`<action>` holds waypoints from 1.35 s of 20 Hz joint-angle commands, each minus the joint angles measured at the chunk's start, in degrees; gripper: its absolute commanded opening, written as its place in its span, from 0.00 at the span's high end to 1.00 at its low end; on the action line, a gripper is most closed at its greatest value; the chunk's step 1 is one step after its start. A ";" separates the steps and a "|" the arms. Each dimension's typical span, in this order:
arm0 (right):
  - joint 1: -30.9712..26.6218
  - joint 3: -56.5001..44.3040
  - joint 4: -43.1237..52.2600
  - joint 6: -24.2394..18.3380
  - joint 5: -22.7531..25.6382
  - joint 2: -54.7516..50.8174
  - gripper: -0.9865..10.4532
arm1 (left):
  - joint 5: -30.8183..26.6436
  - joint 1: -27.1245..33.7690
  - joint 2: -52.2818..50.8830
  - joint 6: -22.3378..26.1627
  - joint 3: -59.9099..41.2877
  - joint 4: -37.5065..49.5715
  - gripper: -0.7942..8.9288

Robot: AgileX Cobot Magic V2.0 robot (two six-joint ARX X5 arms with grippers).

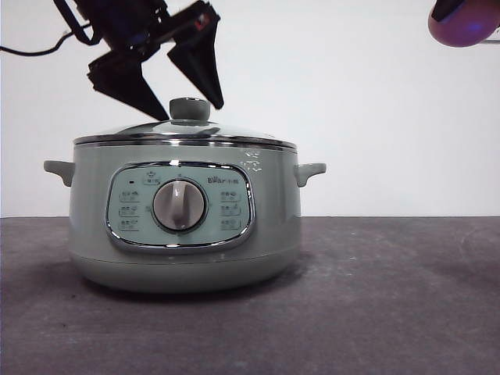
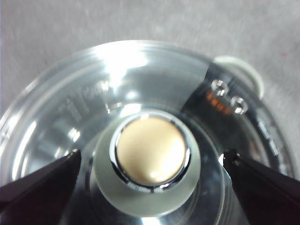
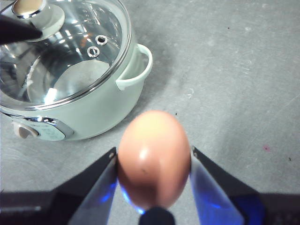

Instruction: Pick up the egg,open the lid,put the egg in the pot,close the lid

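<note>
The sage-green pot [image 1: 183,226] stands on the table with its glass lid [image 1: 187,133] on it. My left gripper [image 1: 181,101] hangs open just above the lid, one jaw on each side of the round knob [image 1: 190,109], not touching it. In the left wrist view the knob [image 2: 151,150] sits between my open jaws. My right gripper [image 3: 153,161] is shut on the reddish-brown egg [image 3: 153,157] and holds it high up to the right of the pot [image 3: 89,108]. The egg shows at the top right corner of the front view [image 1: 462,23].
The dark grey table [image 1: 375,297] stretches to the right of the pot and in front of it. A white wall stands behind. A black cable [image 1: 31,51] runs in from the top left.
</note>
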 commanded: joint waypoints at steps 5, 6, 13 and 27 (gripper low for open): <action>0.09 0.02 0.68 -0.33 -0.04 -0.15 0.93 | -0.17 -0.24 0.61 -0.81 -0.07 0.31 0.48; 0.09 0.02 0.68 -0.33 -0.02 -0.15 0.93 | -0.17 -0.24 0.61 -0.83 -0.07 0.63 0.52; 0.07 0.02 0.48 -0.35 0.07 -0.15 0.93 | -0.07 -0.24 0.55 -2.29 -0.07 2.80 0.81; 0.09 0.02 0.74 -0.33 0.04 -0.15 0.93 | -0.35 -0.11 -1.53 -2.25 -0.02 2.27 0.93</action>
